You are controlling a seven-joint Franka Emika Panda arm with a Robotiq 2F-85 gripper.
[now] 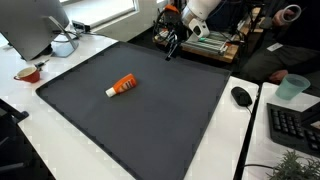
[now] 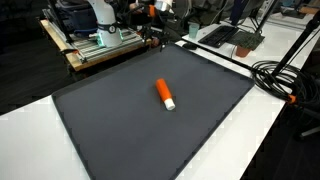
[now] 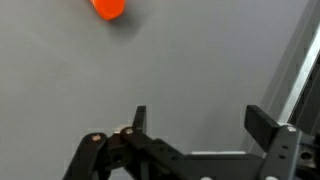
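An orange bottle with a white cap (image 1: 122, 86) lies on its side near the middle of the dark grey mat (image 1: 150, 120); it shows as well in an exterior view (image 2: 165, 94). My gripper (image 1: 171, 48) hangs over the mat's far edge, well away from the bottle, also visible in an exterior view (image 2: 152, 36). In the wrist view the gripper (image 3: 198, 118) stands open with only bare mat between its fingers, and the orange bottle (image 3: 108, 8) peeks in at the top edge.
A wooden stand with equipment (image 1: 205, 42) sits behind the mat. A computer mouse (image 1: 241, 96), a keyboard (image 1: 295, 125) and a teal cup (image 1: 291, 88) lie on the white desk. A monitor (image 1: 35, 25) and red mug (image 1: 28, 73) stand beside the mat. Cables (image 2: 285, 75) lie at the edge of the desk.
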